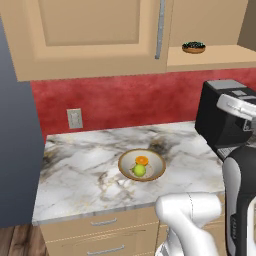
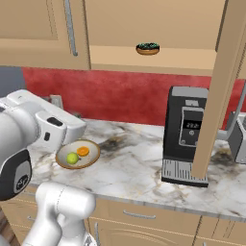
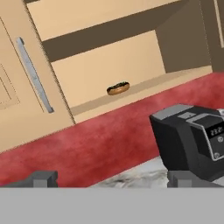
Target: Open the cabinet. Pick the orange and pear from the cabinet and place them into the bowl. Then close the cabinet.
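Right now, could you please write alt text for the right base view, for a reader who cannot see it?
On a marble counter, a tan bowl holds the orange and the pear. Above, the cabinet has its right door swung open in front of a black coffee machine, with a chocolate-topped donut on its shelf.

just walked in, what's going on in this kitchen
The robot arm is emptying a wall cabinet. The orange and pear already lie in the bowl on the counter. The right door hangs open, and the gripper is open, holding nothing, facing the cabinet.
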Tool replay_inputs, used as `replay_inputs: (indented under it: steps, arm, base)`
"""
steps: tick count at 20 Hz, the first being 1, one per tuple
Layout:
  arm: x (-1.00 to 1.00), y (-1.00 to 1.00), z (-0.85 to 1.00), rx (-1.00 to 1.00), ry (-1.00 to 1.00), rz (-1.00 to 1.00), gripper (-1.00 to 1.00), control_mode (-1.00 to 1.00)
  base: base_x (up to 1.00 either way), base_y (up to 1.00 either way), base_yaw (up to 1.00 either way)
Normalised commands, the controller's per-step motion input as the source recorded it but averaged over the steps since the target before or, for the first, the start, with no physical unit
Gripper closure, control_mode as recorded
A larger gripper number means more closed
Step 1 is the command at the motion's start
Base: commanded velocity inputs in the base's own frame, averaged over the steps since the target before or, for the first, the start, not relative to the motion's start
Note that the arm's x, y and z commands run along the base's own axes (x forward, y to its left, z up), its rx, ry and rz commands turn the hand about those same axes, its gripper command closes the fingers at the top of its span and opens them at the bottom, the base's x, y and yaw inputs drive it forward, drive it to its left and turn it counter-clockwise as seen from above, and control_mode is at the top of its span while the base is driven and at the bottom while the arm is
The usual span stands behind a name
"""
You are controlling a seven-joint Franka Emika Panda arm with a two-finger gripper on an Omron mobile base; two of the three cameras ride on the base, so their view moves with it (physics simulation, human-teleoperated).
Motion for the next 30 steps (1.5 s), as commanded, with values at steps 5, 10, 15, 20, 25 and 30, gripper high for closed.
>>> replay_inputs:
  steps: [5, 10, 15, 20, 25, 30]
  arm:
    - [-0.02, 0.25, 0.0, -0.18, -0.01, -0.02, -1.0, -1.0]
    - [0.0, 0.0, 0.0, 0.0, 0.0, 0.0, -1.0, -1.0]
    - [-0.09, -0.04, 0.0, 0.0, 0.0, 0.0, -1.0, -1.0]
    - [-0.2, -0.17, 0.0, 0.0, 0.0, 0.0, -1.0, -1.0]
    - [-0.31, -0.2, 0.0, 0.0, 0.0, 0.0, -1.0, -1.0]
    - [-0.38, -0.26, 0.0, 0.0, 0.0, 0.0, -1.0, -1.0]
  base:
    - [0.0, 0.0, 0.0]
    - [0.0, 0.0, 0.0]
    - [0.0, 0.0, 0.0]
    - [0.0, 0.0, 0.0]
    - [0.0, 0.0, 0.0]
    - [0.0, 0.0, 0.0]
